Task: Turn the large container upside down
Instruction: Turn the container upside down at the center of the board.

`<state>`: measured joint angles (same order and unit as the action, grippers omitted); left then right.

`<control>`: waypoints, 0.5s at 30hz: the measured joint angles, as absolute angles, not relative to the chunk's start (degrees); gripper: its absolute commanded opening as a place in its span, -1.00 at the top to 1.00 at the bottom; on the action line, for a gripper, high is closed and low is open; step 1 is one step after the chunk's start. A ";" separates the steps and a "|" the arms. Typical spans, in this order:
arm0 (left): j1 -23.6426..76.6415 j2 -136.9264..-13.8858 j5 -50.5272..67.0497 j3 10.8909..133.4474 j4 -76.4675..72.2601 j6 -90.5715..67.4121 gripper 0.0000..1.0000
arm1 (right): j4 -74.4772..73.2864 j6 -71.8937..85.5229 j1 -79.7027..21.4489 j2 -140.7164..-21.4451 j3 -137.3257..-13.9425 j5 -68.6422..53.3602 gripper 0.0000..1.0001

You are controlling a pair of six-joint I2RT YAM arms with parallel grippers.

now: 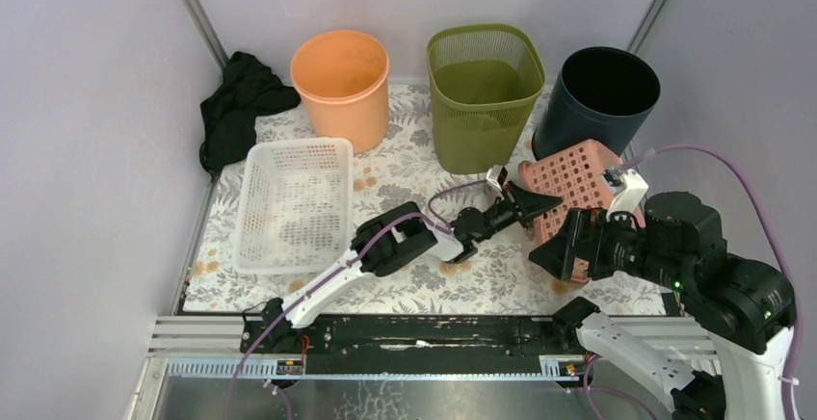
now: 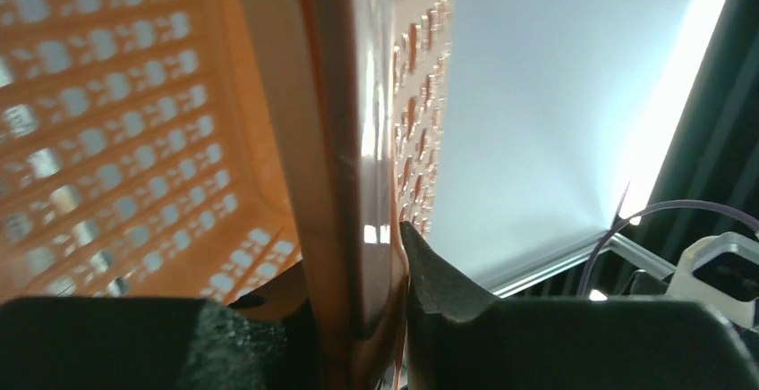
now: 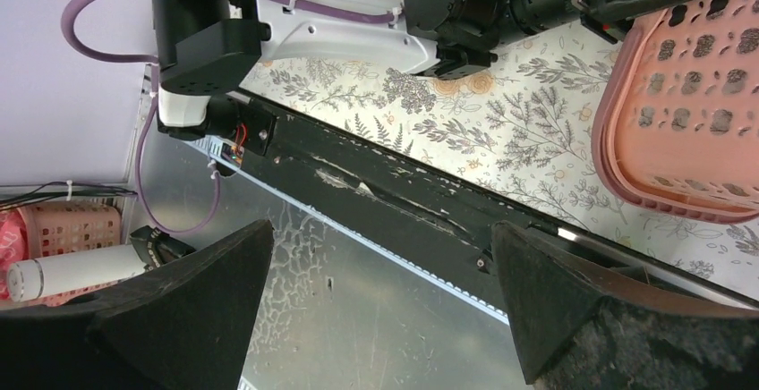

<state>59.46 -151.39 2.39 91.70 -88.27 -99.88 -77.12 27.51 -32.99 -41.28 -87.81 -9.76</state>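
The large container, a pink perforated basket [image 1: 578, 184], stands tipped up on the floral table at the right, its holed base facing the camera. My left gripper [image 1: 540, 206] reaches across to the basket's left rim. In the left wrist view the pink rim [image 2: 358, 139] runs up between the jaws of the left gripper [image 2: 313, 274]; the right finger [image 2: 439, 292] presses on it and the left one sits close on the other side. My right gripper [image 1: 551, 254] hangs in front of the basket, open and empty [image 3: 380, 238], over the table. The basket's edge [image 3: 689, 113] shows at the upper right of that view.
An orange bucket [image 1: 340, 83], a green mesh bin [image 1: 485, 92] and a dark round bin [image 1: 602, 92] line the back. A white basket [image 1: 294, 203] lies at the left, with a black cloth [image 1: 236, 107] behind it. The black rail [image 1: 405, 328] marks the near edge.
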 measured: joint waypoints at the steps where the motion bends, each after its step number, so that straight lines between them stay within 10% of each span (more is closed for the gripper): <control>1: 59.31 -150.67 2.52 90.08 -88.14 -99.72 0.24 | -76.97 27.55 -32.99 -41.25 -87.59 -9.80 -0.99; 15: 56.88 -139.41 10.33 74.11 -76.44 -94.98 -0.11 | -75.48 28.38 -32.99 -40.88 -84.53 -10.92 -0.99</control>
